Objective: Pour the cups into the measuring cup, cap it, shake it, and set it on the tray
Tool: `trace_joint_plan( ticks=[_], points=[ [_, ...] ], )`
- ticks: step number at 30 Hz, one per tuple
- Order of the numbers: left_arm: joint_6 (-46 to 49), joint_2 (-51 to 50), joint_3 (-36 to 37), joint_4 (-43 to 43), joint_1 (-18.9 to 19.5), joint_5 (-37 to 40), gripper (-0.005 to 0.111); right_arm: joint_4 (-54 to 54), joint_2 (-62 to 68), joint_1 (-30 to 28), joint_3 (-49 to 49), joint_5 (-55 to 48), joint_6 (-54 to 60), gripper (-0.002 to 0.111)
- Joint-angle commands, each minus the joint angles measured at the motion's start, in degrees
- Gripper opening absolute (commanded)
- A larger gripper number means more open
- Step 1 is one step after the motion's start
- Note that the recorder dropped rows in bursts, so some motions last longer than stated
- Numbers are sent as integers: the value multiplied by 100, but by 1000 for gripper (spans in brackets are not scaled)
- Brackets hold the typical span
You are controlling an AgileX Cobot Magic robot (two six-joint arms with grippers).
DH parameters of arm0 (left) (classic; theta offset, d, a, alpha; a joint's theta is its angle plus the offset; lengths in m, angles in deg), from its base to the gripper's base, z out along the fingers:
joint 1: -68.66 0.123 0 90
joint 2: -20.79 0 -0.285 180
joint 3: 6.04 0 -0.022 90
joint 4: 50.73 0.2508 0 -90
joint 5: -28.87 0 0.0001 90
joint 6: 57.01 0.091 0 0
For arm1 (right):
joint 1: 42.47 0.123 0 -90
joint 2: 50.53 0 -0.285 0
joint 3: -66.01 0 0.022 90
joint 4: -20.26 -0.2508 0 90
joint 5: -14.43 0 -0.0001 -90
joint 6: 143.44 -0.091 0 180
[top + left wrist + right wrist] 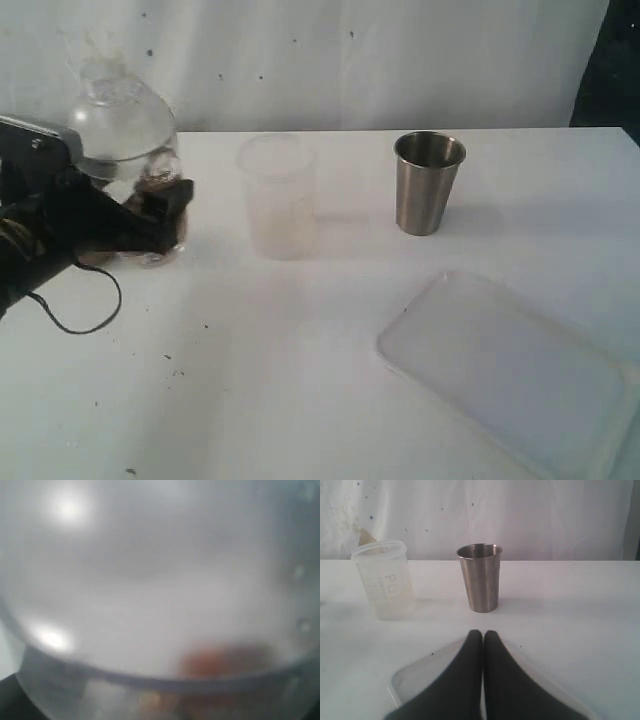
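At the far left stands a clear, see-through rounded vessel point(122, 130) that looks like the measuring cup; no marks show on it. It fills the blurred left wrist view point(150, 580). Something brown, probably the wooden cup point(152, 186), shows through its lower part point(220, 660). My left gripper point(165, 215) reaches across the vessel's lower part, and a dark finger shows around it. The steel tumbler point(428, 182) point(480, 577) stands upright at the back right. My right gripper point(483, 633) is shut and empty over the white tray point(510, 370) point(412, 672).
A frosted translucent cup point(278, 195) point(385, 580) with faint lettering stands upright between the clear vessel and the steel tumbler. A black cable point(85, 315) loops on the table under the left arm. A white curtain hangs behind the table.
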Motion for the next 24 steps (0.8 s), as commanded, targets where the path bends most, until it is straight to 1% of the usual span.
trace_joint_plan(
  ticks=[1, 2, 3, 4, 5, 6, 8, 9, 10, 12, 13, 14, 15, 16, 17, 19, 20, 21, 22, 23, 24],
  points=[
    [-740, 218, -11, 612, -101, -54, 0, -4, -37, 13, 38, 42, -13, 0],
    [-966, 227, -11, 1306, -151, -132, 0, -4, -37, 13, 38, 42, -13, 0],
    [-968, 227, -11, 1553, -189, -122, 0, -4, -37, 13, 38, 42, -13, 0],
    [-939, 241, -11, 1460, -199, -23, 0, -4, -37, 13, 38, 42, -13, 0],
    [-710, 271, -11, 961, -185, 261, 0, -4, -37, 13, 38, 42, -13, 0],
    [-345, 295, -11, 170, -153, 427, 0, -4, -37, 13, 38, 42, -13, 0],
    [491, 299, -11, -1164, -43, 552, 0, -4, -37, 13, 38, 42, -13, 0],
    [541, 299, -11, -1418, -29, 532, 0, -4, -37, 13, 38, 42, -13, 0],
    [390, 299, -11, -1415, -17, 492, 0, -4, -37, 13, 38, 42, -13, 0],
    [-411, 299, -11, -409, -112, 426, 0, -4, -37, 13, 38, 42, -13, 0],
    [-719, 299, -11, 429, -172, 332, 0, -4, -37, 13, 38, 42, -13, 0],
    [-741, 299, -11, 1175, -219, 242, 0, -4, -37, 13, 38, 42, -13, 0],
    [-630, 299, -11, 1514, -218, 231, 0, -4, -37, 13, 38, 42, -13, 0],
    [-454, 322, -11, 1516, -218, 313, 0, -4, -37, 13, 38, 42, -13, 0],
    [-217, 344, -11, 1060, -188, 469, 0, -4, -37, 13, 38, 42, -13, 0],
    [417, 369, -11, -464, -96, 602, 0, -4, -37, 13, 38, 42, -13, 0],
    [537, 369, -11, -995, -73, 586, 0, -4, -37, 13, 38, 42, -13, 0],
    [488, 369, -11, -1112, -73, 572, 0, -4, -37, 13, 38, 42, -13, 0],
    [267, 369, -11, -809, -100, 564, 0, -4, -37, 13, 38, 42, -13, 0],
    [-12, 369, -11, -59, -170, 552, 0, -4, -37, 13, 38, 42, -13, 0],
    [-226, 369, -11, 983, -246, 506, 0, -4, -37, 13, 38, 42, -13, 0]
  ],
)
